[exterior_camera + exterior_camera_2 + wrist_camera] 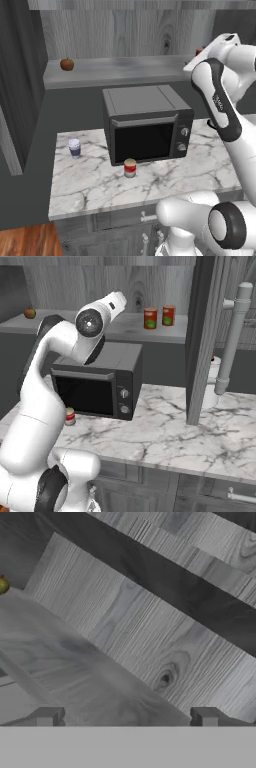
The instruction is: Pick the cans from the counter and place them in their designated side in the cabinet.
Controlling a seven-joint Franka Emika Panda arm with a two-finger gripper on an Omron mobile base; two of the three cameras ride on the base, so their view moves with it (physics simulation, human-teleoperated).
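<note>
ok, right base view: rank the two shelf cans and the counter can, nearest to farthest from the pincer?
From the pincer:
1. Left shelf can, on the cabinet shelf just to the pincer's right.
2. Right shelf can, beside it, further right.
3. Counter can, low on the marble in front of the microwave.

Left base view: from behind the white arm (220, 100) on its left, facing forward and down at the white grey-veined marble counter (90, 185) and the black box microwave (147, 130).
Right base view: from behind on the right, same facing, the microwave (100, 386) further left.
Shared: counter (170, 436), microwave, long grey shelf board (120, 70) (125, 326).
Hand view: tilted, close to the grey wood-grain back wall (150, 632); shelf board (60, 662) slants across.
</note>
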